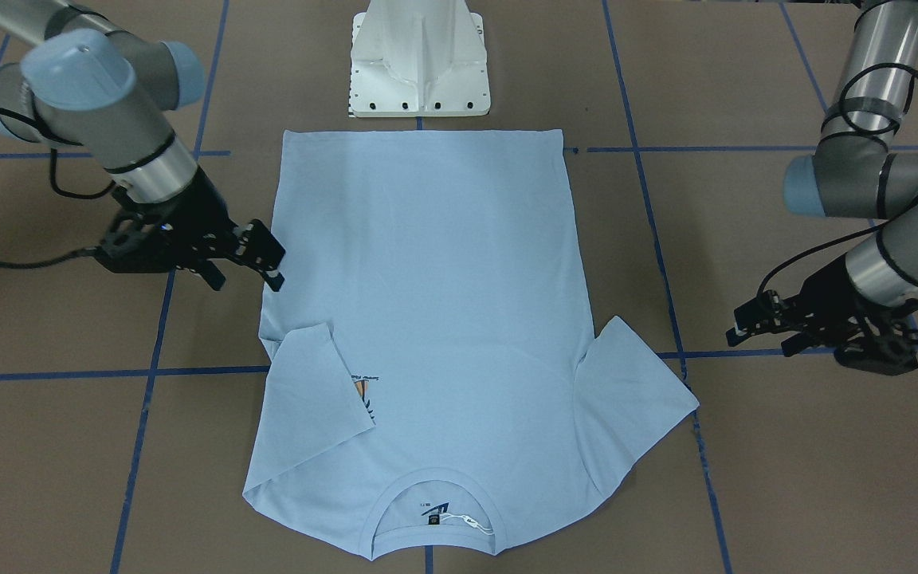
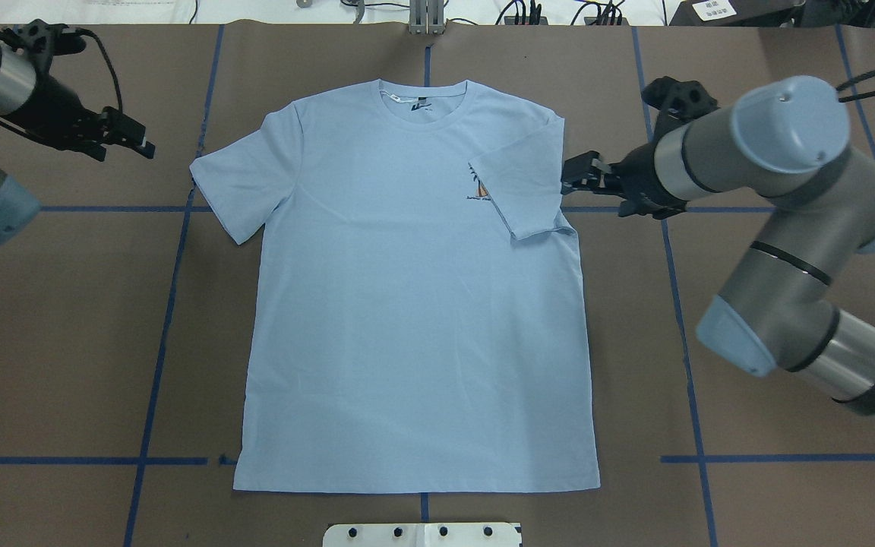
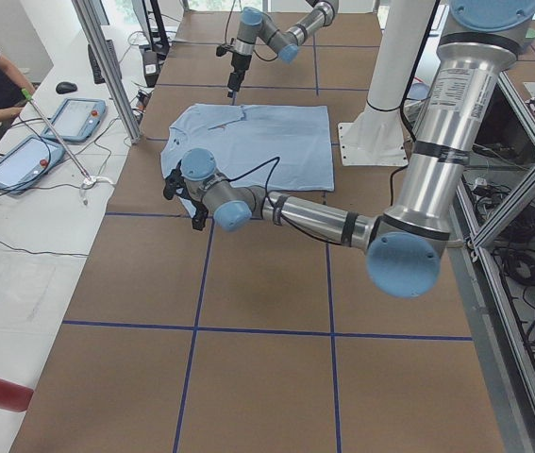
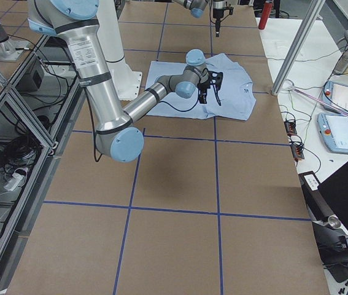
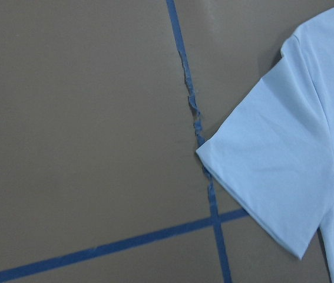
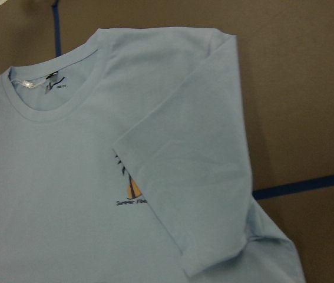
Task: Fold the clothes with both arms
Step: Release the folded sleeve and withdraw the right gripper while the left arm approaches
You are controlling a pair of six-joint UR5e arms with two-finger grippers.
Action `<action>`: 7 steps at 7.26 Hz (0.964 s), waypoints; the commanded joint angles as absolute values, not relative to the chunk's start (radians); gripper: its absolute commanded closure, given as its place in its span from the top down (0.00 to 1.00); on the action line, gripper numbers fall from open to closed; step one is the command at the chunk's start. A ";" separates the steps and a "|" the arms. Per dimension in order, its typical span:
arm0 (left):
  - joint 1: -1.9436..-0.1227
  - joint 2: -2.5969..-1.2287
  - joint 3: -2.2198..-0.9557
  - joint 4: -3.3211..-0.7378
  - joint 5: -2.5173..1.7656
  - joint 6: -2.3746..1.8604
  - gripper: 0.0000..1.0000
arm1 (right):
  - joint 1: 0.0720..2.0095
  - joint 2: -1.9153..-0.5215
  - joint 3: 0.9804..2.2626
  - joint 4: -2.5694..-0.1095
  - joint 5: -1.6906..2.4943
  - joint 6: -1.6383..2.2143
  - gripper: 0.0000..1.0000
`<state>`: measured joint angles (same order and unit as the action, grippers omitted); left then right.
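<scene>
- T-shirt lies flat on the table, front up, between the two claws. Its collar is at the end far from the robot's base, and the hem is nearest the base.
- R claw: fingers apart, nothing held. It hovers well above the table, just off the shirt's side edge at chest height, tips pointing at the shirt. Neither tip touches the cloth.
- Sleeve nearest the R claw is folded inward over the chest, with its cuff edge running diagonally. It covers part of the small chest print. Orange and dark bits of the print, plus a line of text, show beside the cuff.
- L claw: also spread, empty. It's over bare table, well clear of the shirt and out past the other sleeve, tips toward it.
- That sleeve is spread flat. In the L wrist view its cuff corner sits on a blue tape line where the tape is crinkled.
- Inside the collar: a dark neck label w/ a white tag.
- Shirt body is smooth, only faint creases. The side edge by the R claw bunches a little under the folded sleeve.
</scene>
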<state>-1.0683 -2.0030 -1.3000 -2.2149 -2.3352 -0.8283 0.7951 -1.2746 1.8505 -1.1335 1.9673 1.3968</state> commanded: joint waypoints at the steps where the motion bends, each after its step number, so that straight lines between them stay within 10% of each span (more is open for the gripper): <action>1: -0.959 -2.066 -1.235 -2.267 -2.123 -1.047 0.91 | 0.851 -1.411 1.913 -1.127 1.997 1.388 0.99; 7: -0.882 -2.091 -1.181 -2.269 -1.954 -1.097 0.62 | 0.850 -1.419 1.904 -1.127 1.985 1.391 1.00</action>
